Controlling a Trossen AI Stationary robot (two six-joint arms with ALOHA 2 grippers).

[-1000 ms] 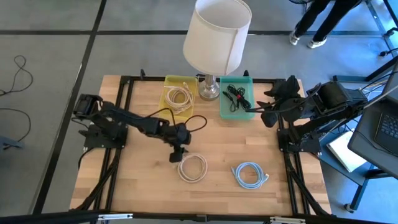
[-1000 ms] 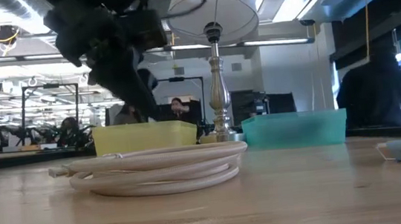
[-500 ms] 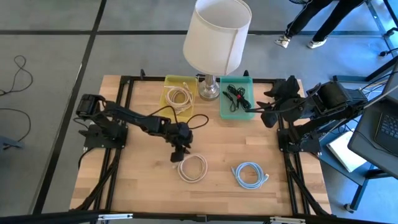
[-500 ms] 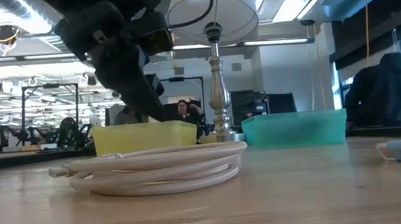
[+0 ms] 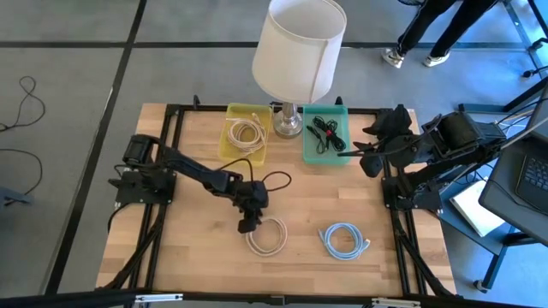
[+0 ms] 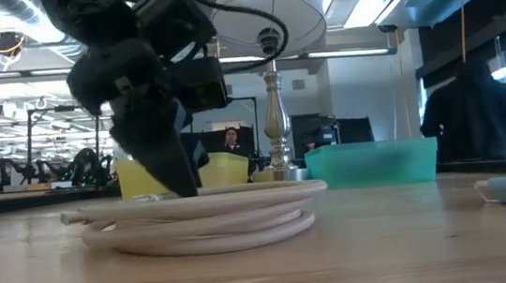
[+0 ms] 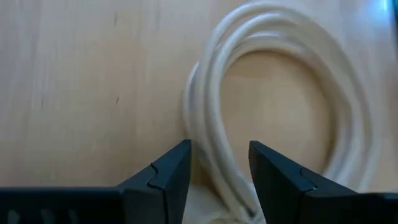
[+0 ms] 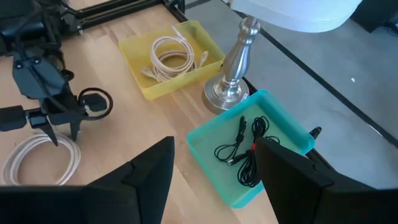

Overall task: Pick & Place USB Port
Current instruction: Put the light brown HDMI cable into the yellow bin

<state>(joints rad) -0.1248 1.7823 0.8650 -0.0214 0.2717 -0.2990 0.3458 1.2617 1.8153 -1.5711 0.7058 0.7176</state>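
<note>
Wooden slats form the table (image 5: 197,239), set on grey floor. Near its middle, the left gripper (image 5: 248,225) straddles the white cable coil (image 5: 267,237) with parted fingers, not clamped. At the right edge, the right gripper (image 5: 365,138) waits part open to the right of the teal bin (image 5: 308,150).

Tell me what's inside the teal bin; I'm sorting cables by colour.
The teal bin holds a tangle of thin black cable with a small red spot on it. The lamp shade stops just short of the bin's back edge in the high view.
</note>
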